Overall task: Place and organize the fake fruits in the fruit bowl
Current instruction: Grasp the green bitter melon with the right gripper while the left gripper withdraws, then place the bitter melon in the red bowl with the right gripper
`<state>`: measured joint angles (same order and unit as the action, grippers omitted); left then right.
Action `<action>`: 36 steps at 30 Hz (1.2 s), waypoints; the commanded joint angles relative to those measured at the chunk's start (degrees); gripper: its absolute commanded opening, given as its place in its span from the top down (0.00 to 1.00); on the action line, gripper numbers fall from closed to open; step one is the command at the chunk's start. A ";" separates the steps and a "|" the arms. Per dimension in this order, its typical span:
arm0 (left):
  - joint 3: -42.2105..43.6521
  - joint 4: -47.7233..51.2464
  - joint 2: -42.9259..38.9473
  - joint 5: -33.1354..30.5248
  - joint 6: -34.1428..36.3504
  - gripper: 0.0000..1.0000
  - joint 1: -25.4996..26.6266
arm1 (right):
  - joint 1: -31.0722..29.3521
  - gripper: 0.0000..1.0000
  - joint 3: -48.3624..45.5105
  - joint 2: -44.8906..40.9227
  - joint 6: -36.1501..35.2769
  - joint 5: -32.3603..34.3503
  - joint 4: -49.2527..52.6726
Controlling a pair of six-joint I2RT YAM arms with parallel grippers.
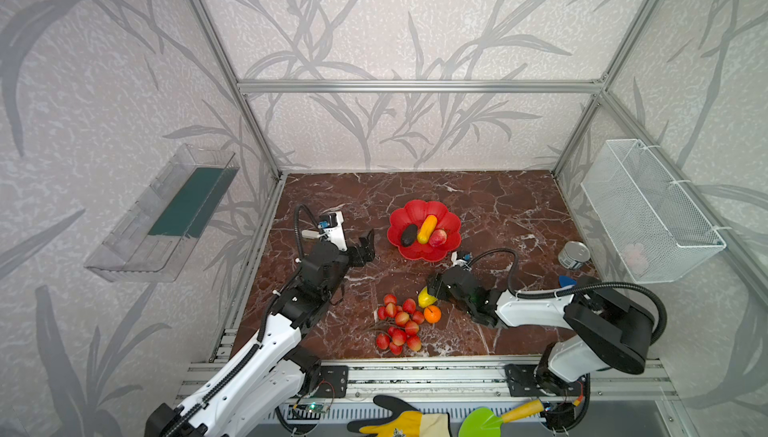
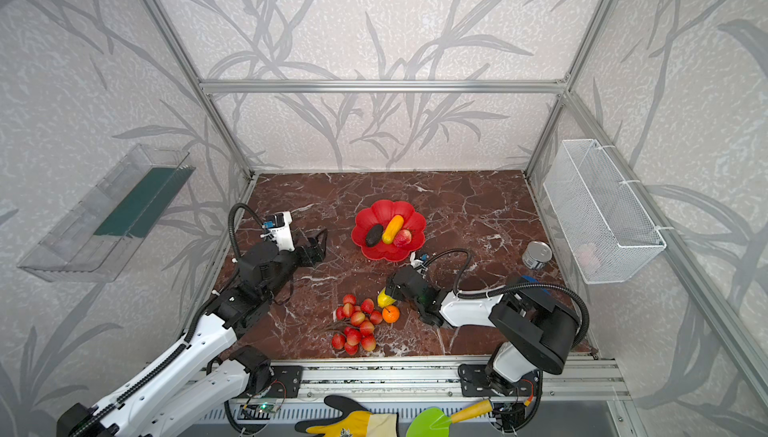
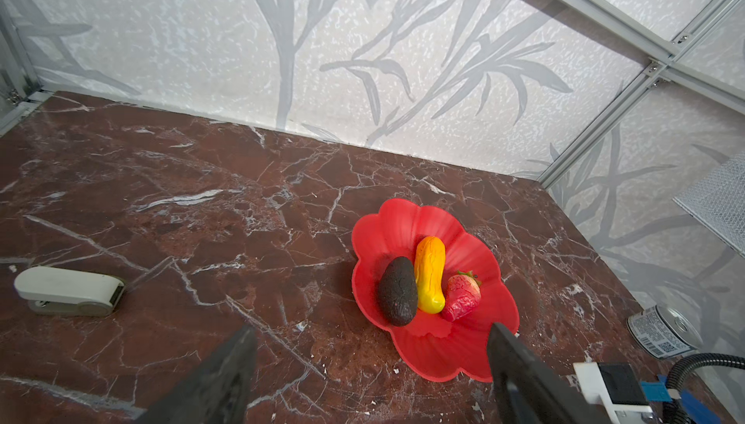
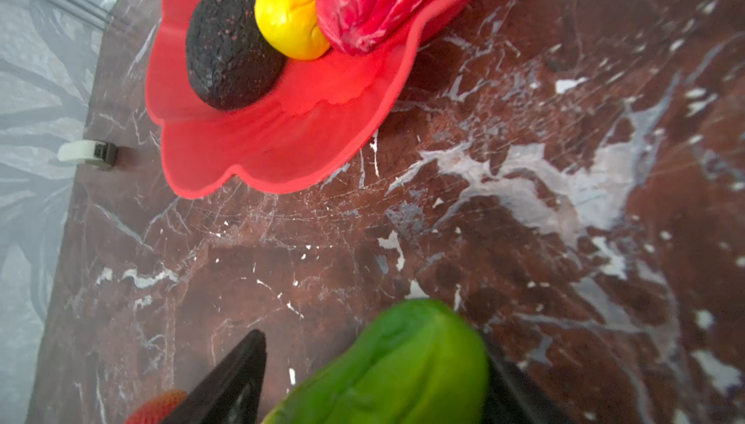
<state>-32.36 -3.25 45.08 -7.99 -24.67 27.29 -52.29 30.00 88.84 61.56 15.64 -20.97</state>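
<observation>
The red flower-shaped fruit bowl [image 1: 419,208] [image 3: 403,216] [image 4: 282,152] holds a dark avocado-like fruit [image 1: 409,234], a yellow-orange oblong fruit [image 1: 427,229] and a red-pink pointed fruit [image 1: 437,238]. Nearer the front lie a bunch of small red balls [image 1: 401,322] and a small orange [image 1: 432,313]. My right gripper [image 1: 430,289] [image 4: 373,337] straddles the green-yellow oblong fruit [image 1: 424,298] [image 4: 395,361]. One finger touches it; a gap shows at the other fingertip. My left gripper [image 1: 368,248] [image 3: 373,329] hangs open and empty left of the bowl.
A silver tin can [image 1: 574,255] stands at the right, below a white wire-mesh basket [image 1: 648,206] on the wall. A clear tray [image 1: 166,214] hangs on the left wall. A small white device [image 3: 68,291] lies on the marble. A glove [image 1: 399,418] and green trowel [image 1: 494,418] lie off the front rail.
</observation>
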 commanded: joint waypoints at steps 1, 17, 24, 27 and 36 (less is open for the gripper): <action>0.97 1.90 -1.89 -2.33 -0.20 0.10 -0.35 | -0.44 0.37 0.11 0.69 2.51 2.27 -1.70; 3.87 -0.37 -2.93 -2.78 -0.86 0.08 -0.79 | 0.29 0.61 -0.06 -26.57 -28.75 17.59 6.21; 4.42 -0.91 -2.88 -2.13 -2.21 0.08 -0.91 | 4.05 0.60 14.97 -19.29 -52.08 11.23 13.60; 4.48 0.19 -3.89 -2.18 -2.27 0.08 -0.88 | 5.12 0.60 18.81 -14.43 -59.20 7.87 11.80; 4.92 5.05 -9.24 -3.46 -2.57 0.08 -0.96 | 8.17 0.60 32.17 2.43 -71.73 4.95 13.49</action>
<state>-28.60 -0.30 37.52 -10.13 -26.11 26.57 -44.66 59.27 88.58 -3.20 21.58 -7.94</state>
